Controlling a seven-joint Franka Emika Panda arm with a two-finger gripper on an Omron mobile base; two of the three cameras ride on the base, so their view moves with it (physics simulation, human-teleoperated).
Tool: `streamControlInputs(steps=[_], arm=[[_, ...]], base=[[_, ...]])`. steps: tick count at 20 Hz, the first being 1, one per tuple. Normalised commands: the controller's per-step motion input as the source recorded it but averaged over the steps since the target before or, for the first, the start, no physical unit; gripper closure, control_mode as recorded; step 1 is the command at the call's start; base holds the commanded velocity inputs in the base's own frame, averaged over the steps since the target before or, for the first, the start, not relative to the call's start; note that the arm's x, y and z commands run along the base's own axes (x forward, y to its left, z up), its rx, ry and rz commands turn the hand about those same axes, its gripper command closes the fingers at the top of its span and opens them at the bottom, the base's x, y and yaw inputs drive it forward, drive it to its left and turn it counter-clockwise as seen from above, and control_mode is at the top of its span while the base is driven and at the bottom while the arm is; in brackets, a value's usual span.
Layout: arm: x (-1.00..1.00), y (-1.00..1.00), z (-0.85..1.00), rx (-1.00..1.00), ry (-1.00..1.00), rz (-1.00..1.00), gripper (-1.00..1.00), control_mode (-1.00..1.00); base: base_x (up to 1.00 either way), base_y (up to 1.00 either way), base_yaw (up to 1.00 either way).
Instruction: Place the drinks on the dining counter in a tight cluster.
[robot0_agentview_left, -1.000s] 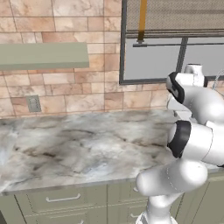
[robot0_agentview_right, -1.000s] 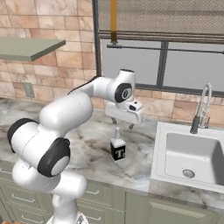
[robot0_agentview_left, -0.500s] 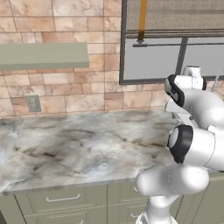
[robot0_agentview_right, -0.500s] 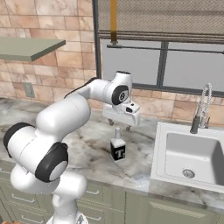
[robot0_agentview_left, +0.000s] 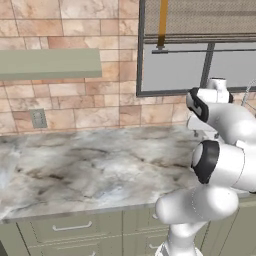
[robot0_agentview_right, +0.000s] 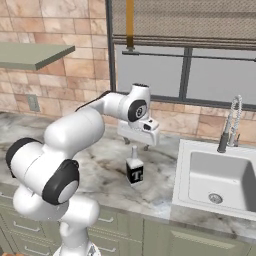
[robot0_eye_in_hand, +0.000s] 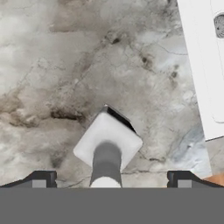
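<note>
Marble counter (robot0_agentview_right: 107, 172): grey-white veined top, running along the wall; green drawer fronts (robot0_agentview_left: 70, 227) with pale handles below.

Wall: tan and pink brick (robot0_agentview_left: 75, 22), with a grey outlet plate (robot0_agentview_left: 38, 118) at 9 o'clock in the left base view. A flat green shelf (robot0_agentview_right: 30, 54) projects at 10 o'clock in the right base view.

Window (robot0_agentview_right: 187, 72): dark frame, mesh blind above, one orange vertical strip (robot0_agentview_right: 130, 22) at 12 o'clock.

Sink (robot0_agentview_right: 220, 177): white basin set into the counter at 3 o'clock in the right base view, round drain, coiled metal faucet (robot0_agentview_right: 229, 125) at its rear edge.

Small white narrow-necked container (robot0_agentview_right: 134, 170): dark label with a white letter, upright on the marble just left of the sink. In the hand view it (robot0_eye_in_hand: 107, 146) sits at 6 o'clock, neck toward the camera.

Gripper (robot0_agentview_right: 136, 145): directly above the container's neck, fingers (robot0_eye_in_hand: 40, 179) spread wide to either side, not touching it.
</note>
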Motion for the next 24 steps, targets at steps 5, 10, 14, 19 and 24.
streamControlInputs(steps=[5,10,14,19,24], arm=[[-0.14,0.01,0.0,0.0,0.0,0.0,-1.0,-1.0],[0.0,0.15,-0.05,0.0,0.0,0.0,-1.0,-1.0],[0.0,0.21,-0.12,0.0,0.0,0.0,-1.0,-1.0],[0.0,-0.05,0.0,0.0,0.0,0.0,-1.0,-1.0],[0.0,-0.24,0.02,0.0,0.0,-0.02,-1.0,-1.0]], base=[[0.0,0.0,0.0],[0.0,0.0,0.0],[0.0,0.0,0.0],[0.0,0.0,0.0],[0.0,0.0,0.0]])
